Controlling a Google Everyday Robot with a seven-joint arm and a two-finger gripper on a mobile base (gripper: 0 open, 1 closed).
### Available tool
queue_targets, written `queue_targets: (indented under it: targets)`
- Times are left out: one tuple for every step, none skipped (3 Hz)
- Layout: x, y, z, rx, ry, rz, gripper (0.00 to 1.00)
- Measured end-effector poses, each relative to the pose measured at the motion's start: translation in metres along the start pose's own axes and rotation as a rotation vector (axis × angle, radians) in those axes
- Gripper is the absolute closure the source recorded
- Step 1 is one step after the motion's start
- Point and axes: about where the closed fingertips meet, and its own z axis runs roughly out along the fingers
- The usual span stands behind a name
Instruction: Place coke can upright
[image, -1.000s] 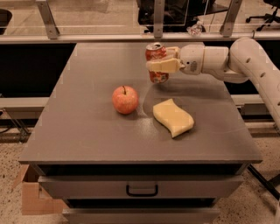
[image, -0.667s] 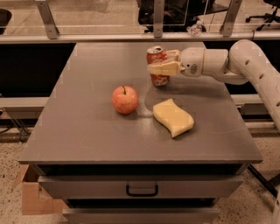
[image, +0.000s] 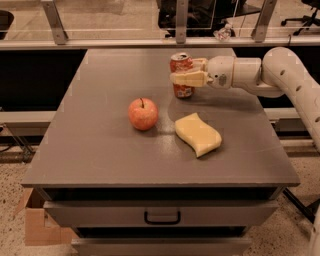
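We see the coke can (image: 181, 64) standing upright on the far right part of the grey table (image: 100, 150), silver top up, its base on the surface. The gripper (image: 186, 71) is around it at mid-height: one pale finger (image: 189, 78) lies across the front of the can, the other shows just behind it, and the jaws are opening to let go of the can. The white arm (image: 280, 75) comes in from the right edge, bends at a rounded joint, and runs nearly level above the table to the wrist (the fingers point left).

Nearer to us, an apple (image: 143, 114) sits left of centre, well apart from the can. A yellow sponge (image: 198, 134) lies flat to the apple's right, near it and in front of the can. Below the tabletop is a drawer (image: 162, 214) with a dark handle.
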Motion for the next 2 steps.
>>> queue_targets:
  targets:
    - [-0.002,-0.001,-0.012,0.010,0.013,-0.009,0.08]
    - [-0.001,0.004,-0.032,0.020,0.043,-0.023,0.00]
